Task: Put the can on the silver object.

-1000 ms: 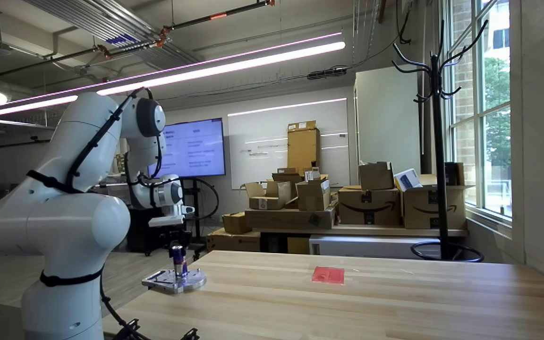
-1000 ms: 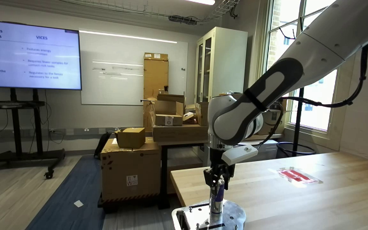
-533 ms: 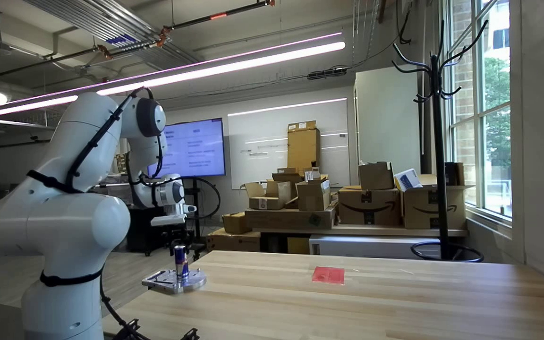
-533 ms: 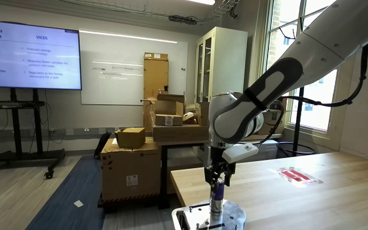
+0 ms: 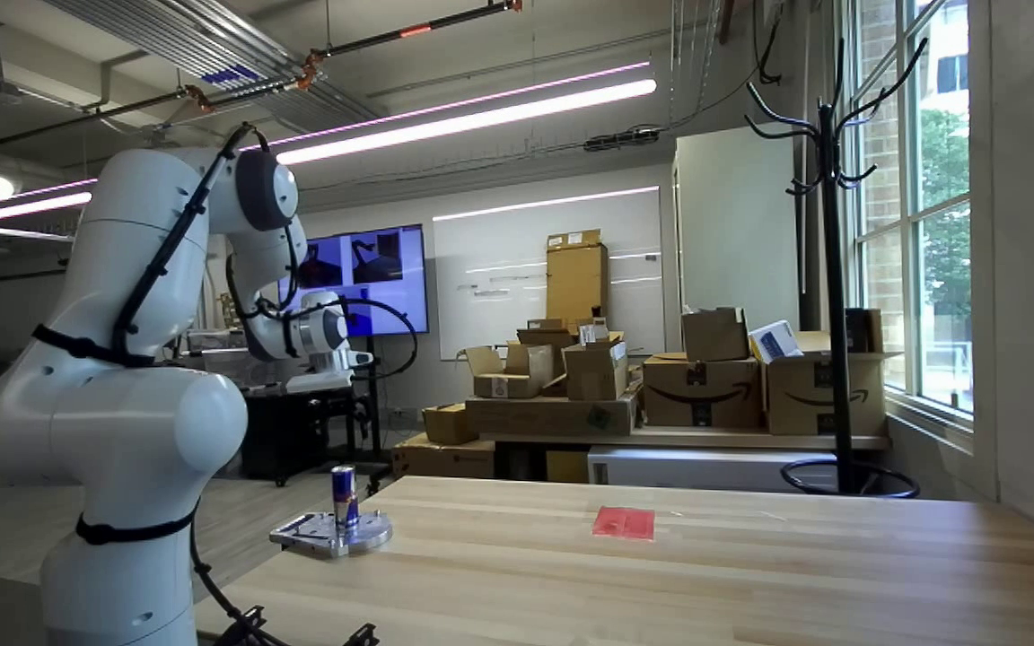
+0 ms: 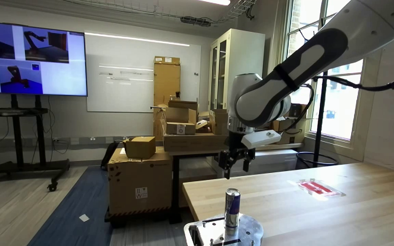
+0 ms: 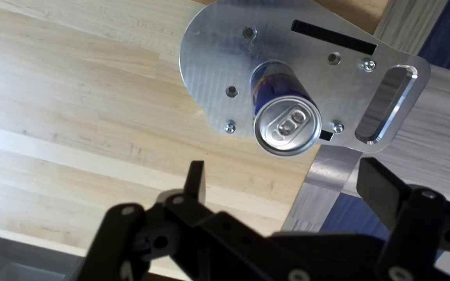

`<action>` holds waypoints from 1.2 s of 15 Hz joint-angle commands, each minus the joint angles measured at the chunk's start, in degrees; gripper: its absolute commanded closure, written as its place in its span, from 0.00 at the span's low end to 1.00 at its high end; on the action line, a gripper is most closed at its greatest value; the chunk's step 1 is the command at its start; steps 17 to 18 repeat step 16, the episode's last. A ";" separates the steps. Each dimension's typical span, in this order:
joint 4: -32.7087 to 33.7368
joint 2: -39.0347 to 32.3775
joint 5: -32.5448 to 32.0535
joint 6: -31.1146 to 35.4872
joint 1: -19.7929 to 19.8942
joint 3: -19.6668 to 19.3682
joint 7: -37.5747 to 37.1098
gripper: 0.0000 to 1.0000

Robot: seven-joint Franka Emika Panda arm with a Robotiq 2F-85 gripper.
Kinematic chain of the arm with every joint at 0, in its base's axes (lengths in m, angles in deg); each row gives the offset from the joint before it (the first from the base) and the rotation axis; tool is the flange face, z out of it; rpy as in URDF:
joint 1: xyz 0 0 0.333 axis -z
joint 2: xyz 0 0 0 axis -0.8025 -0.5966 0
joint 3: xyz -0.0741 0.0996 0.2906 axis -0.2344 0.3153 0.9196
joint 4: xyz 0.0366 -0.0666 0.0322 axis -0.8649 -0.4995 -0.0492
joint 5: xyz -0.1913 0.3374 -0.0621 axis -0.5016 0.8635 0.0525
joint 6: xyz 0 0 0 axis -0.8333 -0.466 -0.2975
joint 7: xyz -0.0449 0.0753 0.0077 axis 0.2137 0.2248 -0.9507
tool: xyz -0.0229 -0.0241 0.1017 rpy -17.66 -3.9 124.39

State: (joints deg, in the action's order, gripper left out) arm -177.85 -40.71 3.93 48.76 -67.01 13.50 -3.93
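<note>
The can (image 6: 232, 208), slim with a blue and silver body, stands upright on the silver object (image 6: 248, 234), a flat metal plate with holes and slots. In an exterior view the can (image 5: 345, 495) rises from the same low silver object (image 5: 373, 531). Seen from above in the wrist view, the can (image 7: 275, 88) shows its silver lid and tab, its base resting near the middle of the plate (image 7: 299, 50). My gripper (image 6: 237, 172) hangs above the can, apart from it. Its jaws are wide open, and nothing lies between the fingers (image 7: 381, 187).
The silver plate lies at the wooden table's (image 5: 705, 574) edge, its slotted handle end (image 7: 416, 86) reaching past that edge over the floor. A flat red-pink piece (image 5: 624, 522) lies farther along the tabletop. Cardboard boxes (image 6: 140, 184) stand behind the table.
The gripper was around the can's top a second ago; it has opened, let go and risen clear above it. The can stays standing on the plate. The screen's picture has changed.
</note>
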 commanded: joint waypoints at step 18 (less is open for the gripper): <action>-12.14 24.81 4.43 -8.70 13.35 -7.76 0.43 0.00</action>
